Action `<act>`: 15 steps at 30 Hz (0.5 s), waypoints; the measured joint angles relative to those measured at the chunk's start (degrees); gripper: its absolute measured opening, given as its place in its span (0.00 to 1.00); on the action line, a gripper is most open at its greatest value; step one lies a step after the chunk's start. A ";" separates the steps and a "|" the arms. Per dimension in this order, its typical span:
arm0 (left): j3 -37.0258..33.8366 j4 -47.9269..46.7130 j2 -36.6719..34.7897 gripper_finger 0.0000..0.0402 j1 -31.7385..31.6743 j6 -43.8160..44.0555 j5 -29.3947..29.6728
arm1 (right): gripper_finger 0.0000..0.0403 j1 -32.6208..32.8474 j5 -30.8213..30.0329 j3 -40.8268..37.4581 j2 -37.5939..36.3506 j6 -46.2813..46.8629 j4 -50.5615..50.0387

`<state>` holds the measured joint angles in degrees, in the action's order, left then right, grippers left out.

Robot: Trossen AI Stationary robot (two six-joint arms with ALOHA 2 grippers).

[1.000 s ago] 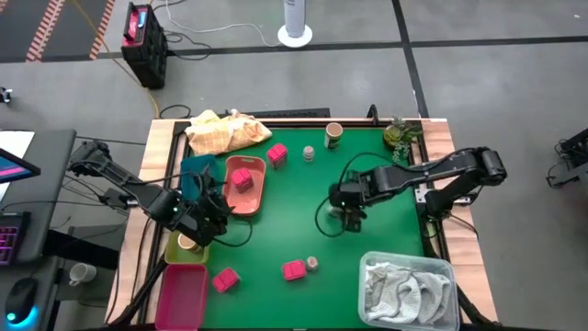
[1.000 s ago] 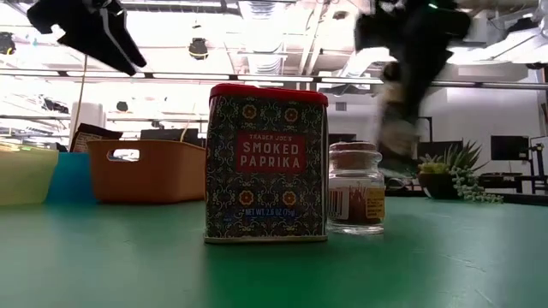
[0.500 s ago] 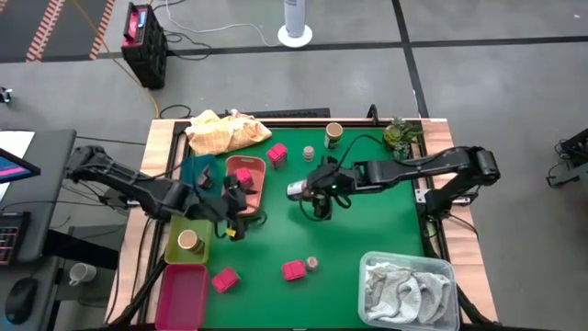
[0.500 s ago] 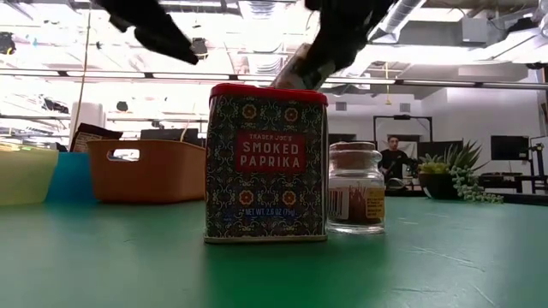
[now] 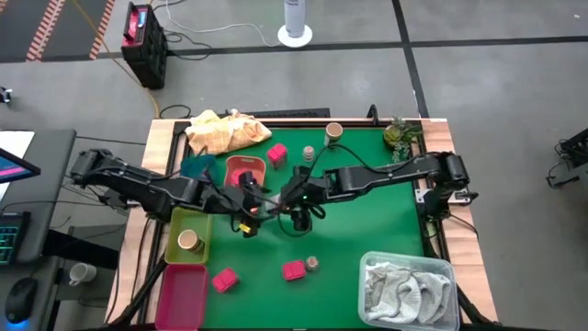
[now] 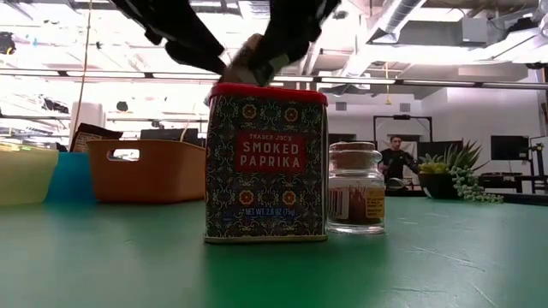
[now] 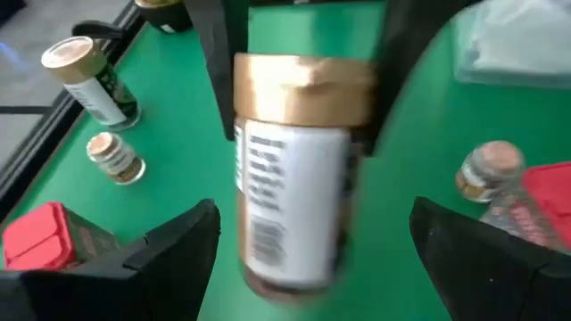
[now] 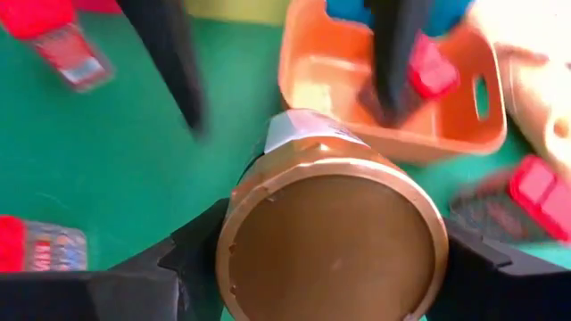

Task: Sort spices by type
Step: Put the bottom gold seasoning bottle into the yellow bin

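A spice jar (image 7: 294,187) with a white label and a tan cap (image 8: 335,241) hangs in the air over the middle of the green table, near the salmon tray (image 5: 246,164). My right gripper (image 8: 335,259) is shut on it, having reached in from the table's right. My left gripper (image 7: 312,259) faces it from the left. It is open, with its fingers on either side of the jar's bottom end and a gap showing on both sides. In the high view the jar (image 5: 274,204) lies between the left gripper (image 5: 250,198) and the right gripper (image 5: 292,195). My right gripper pinches the jar between its two fingers (image 8: 201,250) at the cap end (image 7: 303,89), slanting down from the table's right. The jar runs along the fingers, cap toward the wrist and bottom end pointing out at my left gripper. It is lifted clear of the table.
A pink tin lies in the salmon tray. A tan-capped jar stands in the lime tray (image 5: 175,248), and the magenta tray (image 5: 184,290) is near it. Loose pink tins (image 5: 294,269), small jars (image 5: 308,153) and a tan jar (image 5: 333,134) are scattered about. A yellow cloth (image 5: 225,131) and a cloth bin (image 5: 409,285) sit at corners.
My right gripper has carried the jar from the table's right-middle toward the left, tipping it over toward level. My left gripper has moved from above the lime tray toward the right, and now faces the jar.
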<state>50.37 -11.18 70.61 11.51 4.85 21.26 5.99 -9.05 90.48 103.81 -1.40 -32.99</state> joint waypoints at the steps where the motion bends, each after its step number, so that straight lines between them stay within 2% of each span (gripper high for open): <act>1: 0.61 0.04 0.87 0.87 0.00 -0.48 0.54 | 0.74 0.19 0.20 1.21 0.44 -0.53 -0.18; 10: 5.65 -3.29 5.54 0.86 -0.13 -4.69 1.00 | 0.76 1.31 1.40 3.53 0.08 -2.34 -0.04; 15: 5.84 -3.21 5.52 0.72 -0.10 -5.49 0.60 | 0.78 1.64 1.21 3.56 -0.02 -2.91 0.64</act>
<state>56.21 -14.39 76.14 11.41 -0.64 21.86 7.63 -7.84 94.04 103.79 -4.31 -32.35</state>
